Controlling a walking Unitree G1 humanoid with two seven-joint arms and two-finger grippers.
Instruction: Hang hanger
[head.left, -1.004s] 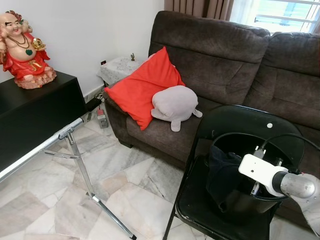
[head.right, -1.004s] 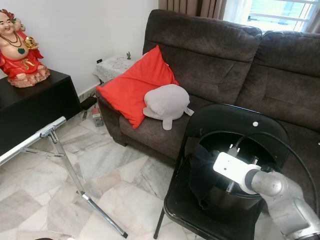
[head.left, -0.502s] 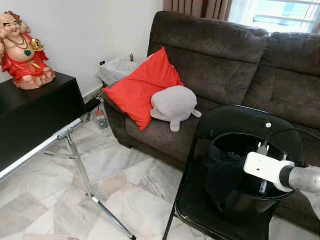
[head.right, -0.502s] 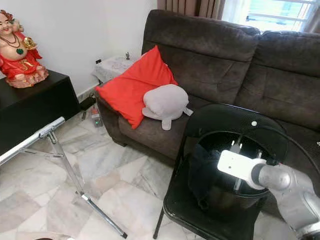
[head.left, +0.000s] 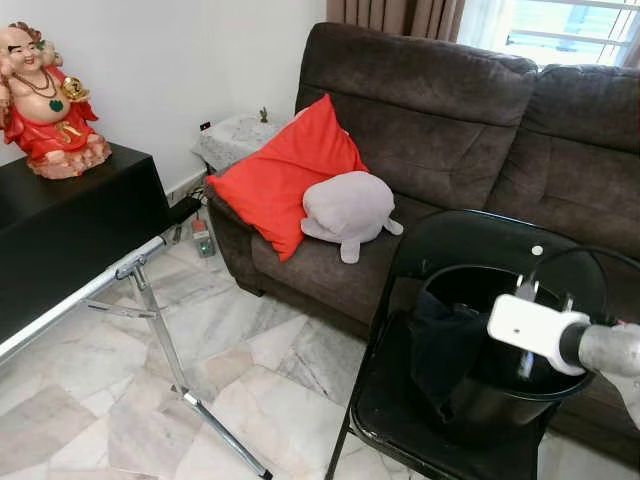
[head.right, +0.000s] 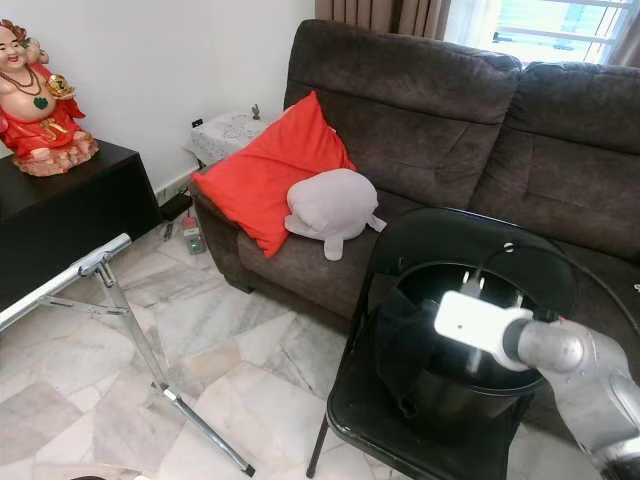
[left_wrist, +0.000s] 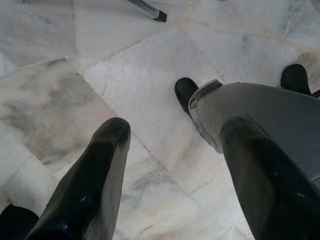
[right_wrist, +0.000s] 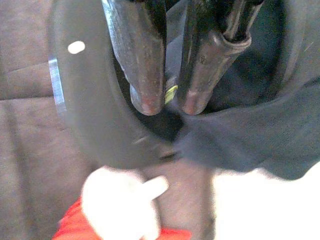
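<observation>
Hanger first: I cannot pick it out for certain. My guess is that it lies down in the bucket with the clothing, under my right arm.

The brown sofa (head.left: 450, 110) fills the far side. Left of it the marble floor (head.left: 250, 370) is open, and it looks like enough room to swing an arm across. The silver rail (head.left: 80, 295) on its stand slants along the near left, in front of a black cabinet (head.left: 70, 220). I judge that is where the hanging will happen, well apart from the bucket.

On the near right a black folding chair (head.left: 470, 240) carries the black bucket (head.left: 470, 400), with a dark cloth (head.left: 440, 345) draped over its left rim.

The right gripper (right_wrist: 162, 102) reaches down inside the bucket, so it is the nearer arm by far. Its fingertips stand almost together with a thin gap and a yellowish fleck between them. Whether they pinch anything I cannot tell, nor which way the hanger's long axis runs.

The left gripper (left_wrist: 175, 127) hangs idle over the floor, fingers spread wide with nothing between them.

The bucket rim and the chair back crowd the lift, so I would go straight up before travelling left.
</observation>
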